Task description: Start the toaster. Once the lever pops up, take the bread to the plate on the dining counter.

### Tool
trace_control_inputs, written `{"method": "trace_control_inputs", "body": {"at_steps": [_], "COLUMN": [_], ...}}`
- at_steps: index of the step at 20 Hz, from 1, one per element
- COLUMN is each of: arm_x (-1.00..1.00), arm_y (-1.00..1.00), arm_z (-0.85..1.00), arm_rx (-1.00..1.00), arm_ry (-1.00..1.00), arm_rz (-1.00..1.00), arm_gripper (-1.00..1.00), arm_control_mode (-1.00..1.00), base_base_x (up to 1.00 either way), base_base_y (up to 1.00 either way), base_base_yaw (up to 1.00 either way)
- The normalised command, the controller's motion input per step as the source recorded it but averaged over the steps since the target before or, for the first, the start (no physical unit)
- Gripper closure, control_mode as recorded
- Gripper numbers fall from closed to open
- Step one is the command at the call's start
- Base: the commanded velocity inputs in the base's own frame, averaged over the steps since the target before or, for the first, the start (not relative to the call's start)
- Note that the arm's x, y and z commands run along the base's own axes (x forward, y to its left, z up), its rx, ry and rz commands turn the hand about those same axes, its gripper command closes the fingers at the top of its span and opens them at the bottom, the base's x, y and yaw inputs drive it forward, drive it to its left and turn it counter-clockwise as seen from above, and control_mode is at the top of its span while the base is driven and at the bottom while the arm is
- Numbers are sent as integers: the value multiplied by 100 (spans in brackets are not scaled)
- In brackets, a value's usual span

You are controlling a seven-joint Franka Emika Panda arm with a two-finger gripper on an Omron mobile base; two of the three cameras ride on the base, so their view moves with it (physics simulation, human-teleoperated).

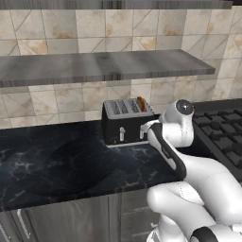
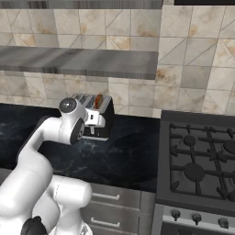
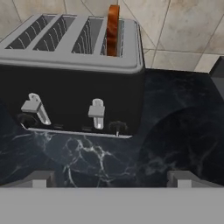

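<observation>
The black toaster (image 1: 124, 124) (image 2: 98, 114) (image 3: 72, 83) stands on the black worktop against the tiled wall. The bread (image 3: 113, 29) (image 1: 141, 103) (image 2: 98, 100) stands upright in its rightmost slot, with its orange-brown crust sticking out above the grey top. Two silvery levers (image 3: 96, 111) show on the toaster's front face. My gripper (image 3: 113, 180) (image 1: 144, 130) (image 2: 93, 120) hovers open just in front of the toaster's right half, with nothing between its fingers and clear of the levers. The plate and the dining counter are out of view.
A gas stove (image 1: 220, 124) (image 2: 202, 158) adjoins the worktop on the right. A grey shelf (image 1: 99, 66) (image 2: 78, 62) hangs on the wall above the toaster. Grey drawers (image 2: 114, 199) sit under the worktop. To the toaster's left lies bare black marble (image 1: 52, 156).
</observation>
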Motion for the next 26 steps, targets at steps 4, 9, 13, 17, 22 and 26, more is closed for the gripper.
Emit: {"method": "trace_control_inputs", "body": {"at_steps": [4, 9, 13, 17, 22, 26], "arm_x": [15, 25, 25, 15, 17, 16], "arm_y": [0, 0, 0, -7, -9, -3], "arm_z": [0, 0, 0, 0, 0, 0], "arm_rx": [0, 0, 0, 2, 7, 7], "arm_ry": [0, 0, 0, 0, 0, 0], "arm_rz": [0, 0, 0, 0, 0, 0], "arm_gripper": [-100, -100, -100, -100, -100, -100], "arm_control_mode": [-100, -100, -100, -100, -100, -100], "base_base_x": [0, 0, 0, 0, 0, 0], "base_base_y": [0, 0, 0, 0, 0, 0], "base_base_yaw": [0, 0, 0, 0, 0, 0]}}
